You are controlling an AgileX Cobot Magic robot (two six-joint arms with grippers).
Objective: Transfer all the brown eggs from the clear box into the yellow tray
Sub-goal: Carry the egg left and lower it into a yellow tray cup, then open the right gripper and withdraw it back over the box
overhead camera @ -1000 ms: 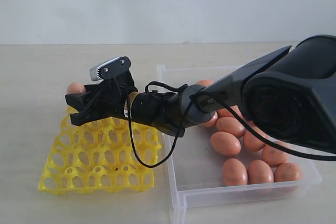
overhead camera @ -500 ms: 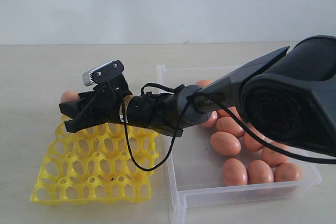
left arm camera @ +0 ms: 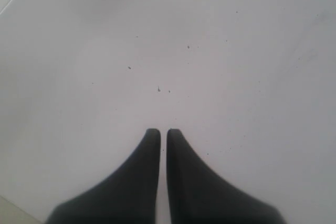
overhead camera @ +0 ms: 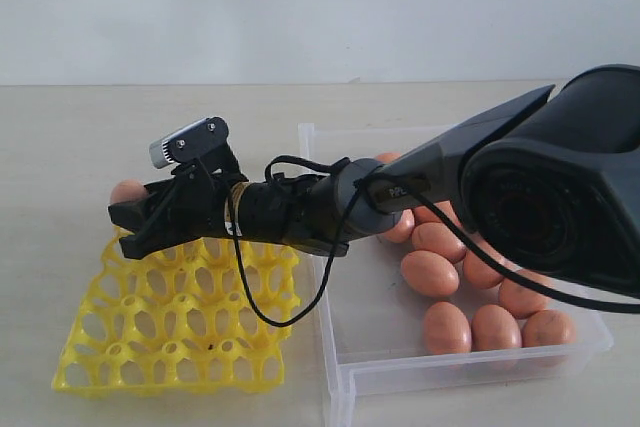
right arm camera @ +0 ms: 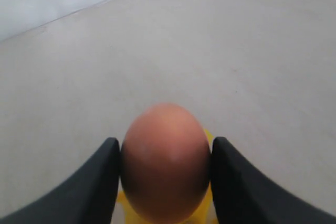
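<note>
Between the 2 black jaws of the right gripper (right arm camera: 165, 142) sits 1 smooth orange-brown oval egg (overhead camera: 125, 190). The jaws stand about half open and press on its sides at the widest part, which looks like the right place to hold it. My guess is it's light and stiff, but the shell is thin and slick. So squeeze gently, because too much cracks it and too little lets it slide out.

It hangs over the far left corner of the bright yellow openwork plastic egg tray (overhead camera: 170, 332), and the wrist view shows yellow right under it. Every cup I can see looks empty, so there's loads of room. Those pointed posts could chip a shell that comes down off-centre though, and the black cable loop (overhead camera: 262, 302) dangling off the arm might snag them.

At least 10 more brown eggs (overhead camera: 430, 272) lie loose in the shallow clear plastic box (overhead camera: 335, 367) just beside the tray. Its low walls should be easy to clear.

Beyond the tray, the pale tabletop (overhead camera: 60, 147) is bare.

Over on the other arm, the left gripper (left arm camera: 163, 135) is closed on nothing above a plain pale surface.
</note>
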